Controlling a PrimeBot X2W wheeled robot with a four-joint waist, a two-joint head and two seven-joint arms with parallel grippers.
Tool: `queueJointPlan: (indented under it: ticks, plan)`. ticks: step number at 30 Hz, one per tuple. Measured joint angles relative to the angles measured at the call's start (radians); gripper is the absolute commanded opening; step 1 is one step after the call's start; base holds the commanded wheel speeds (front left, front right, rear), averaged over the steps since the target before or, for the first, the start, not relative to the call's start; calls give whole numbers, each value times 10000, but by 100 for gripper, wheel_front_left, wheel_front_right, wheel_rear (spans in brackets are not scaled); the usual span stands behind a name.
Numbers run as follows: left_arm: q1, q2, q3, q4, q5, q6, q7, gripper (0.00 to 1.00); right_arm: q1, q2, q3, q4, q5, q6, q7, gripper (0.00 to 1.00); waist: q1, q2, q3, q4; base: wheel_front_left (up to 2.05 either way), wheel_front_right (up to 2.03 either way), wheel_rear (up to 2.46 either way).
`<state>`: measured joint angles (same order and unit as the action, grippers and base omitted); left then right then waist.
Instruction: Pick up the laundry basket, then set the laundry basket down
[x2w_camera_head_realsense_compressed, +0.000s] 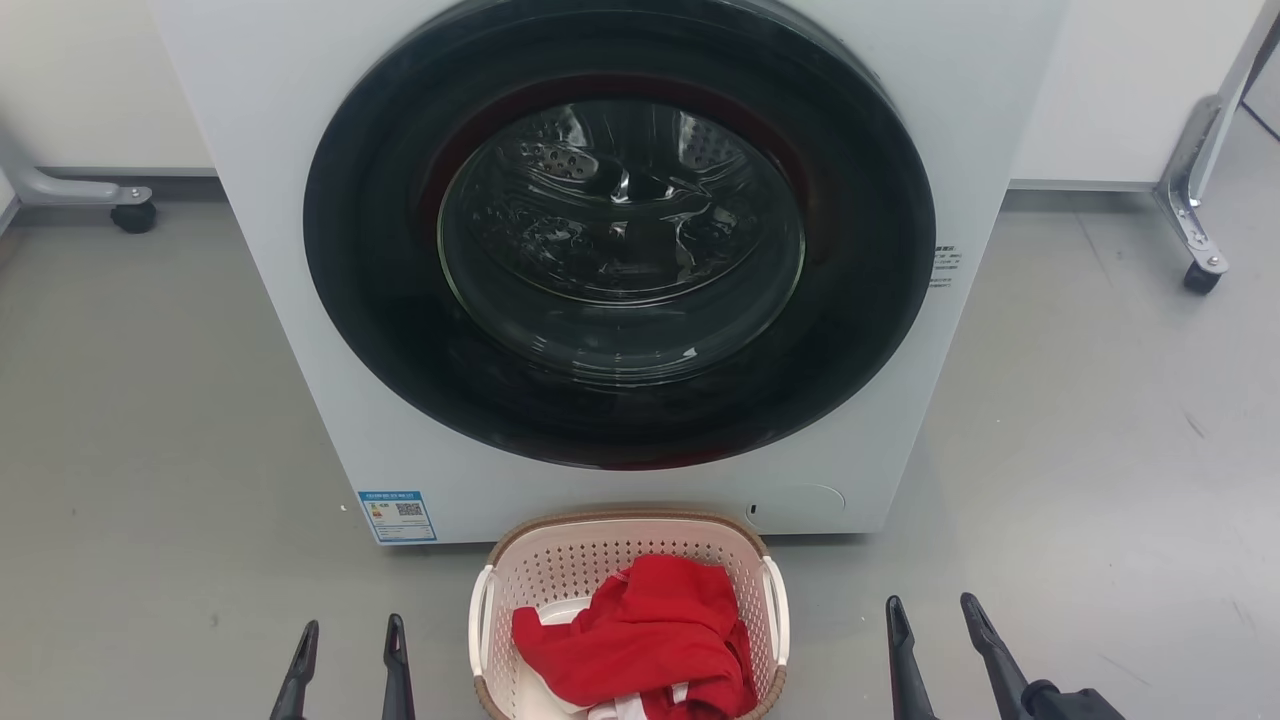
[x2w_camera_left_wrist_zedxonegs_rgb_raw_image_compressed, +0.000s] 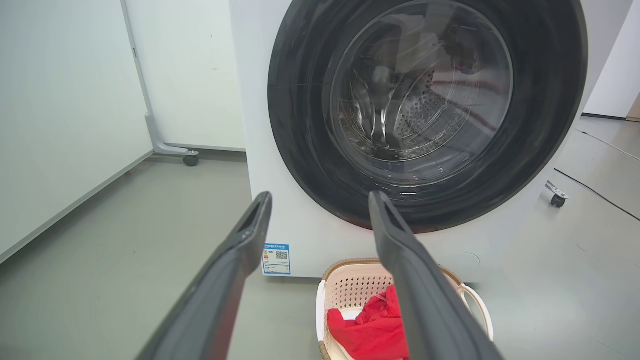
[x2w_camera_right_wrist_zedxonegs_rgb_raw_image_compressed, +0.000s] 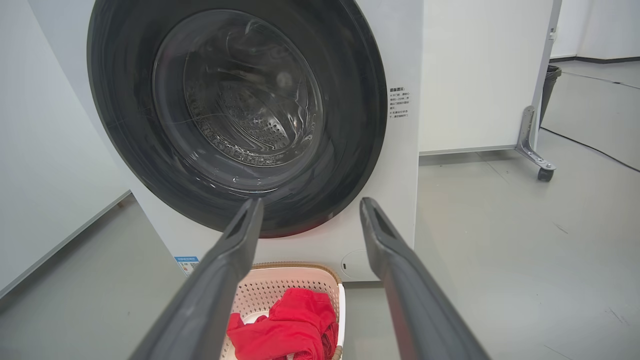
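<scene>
The laundry basket (x2w_camera_head_realsense_compressed: 570, 565) stands on the grey floor right in front of the washer, cream with perforated walls, a brown rim and white side handles. A red garment (x2w_camera_head_realsense_compressed: 640, 640) lies in it over something white. My left gripper (x2w_camera_head_realsense_compressed: 350, 637) is open at the lower left, well left of the basket, holding nothing. My right gripper (x2w_camera_head_realsense_compressed: 932, 615) is open at the lower right, right of the basket, also holding nothing. The basket (x2w_camera_left_wrist_zedxonegs_rgb_raw_image_compressed: 350, 287) sits low between and behind my left fingers (x2w_camera_left_wrist_zedxonegs_rgb_raw_image_compressed: 250, 235) in the left wrist view, and the basket (x2w_camera_right_wrist_zedxonegs_rgb_raw_image_compressed: 280, 287) sits low in the right wrist view.
The white washer (x2w_camera_head_realsense_compressed: 300, 320) with its shut dark round door (x2w_camera_head_realsense_compressed: 620, 240) rises just behind the basket. White wheeled partitions stand behind it, with casters at the left (x2w_camera_head_realsense_compressed: 132, 215) and right (x2w_camera_head_realsense_compressed: 1200, 277). Grey floor spreads on both sides.
</scene>
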<state>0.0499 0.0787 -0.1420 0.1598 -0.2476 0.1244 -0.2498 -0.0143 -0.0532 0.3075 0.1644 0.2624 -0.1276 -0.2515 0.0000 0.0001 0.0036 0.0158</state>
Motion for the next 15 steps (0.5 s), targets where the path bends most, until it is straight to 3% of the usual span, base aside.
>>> queueJointPlan:
  ticks: [1,2,15]
  plan:
    - [2,-4,2,-15,35,0,0,100,21,2,-2,-6,-6,0,-6,100,0,0,-5,0,0,0,0]
    - [5,-4,0,-35,44,0,0,0,41,2,-2,-8,-8,0,-6,0,0,0,-10,0,0,0,0]
    - [234,-84,113,625,-616,-153,245,0,392,8,-230,614,640,136,184,0,0,0,-10,-11,0,0,0]
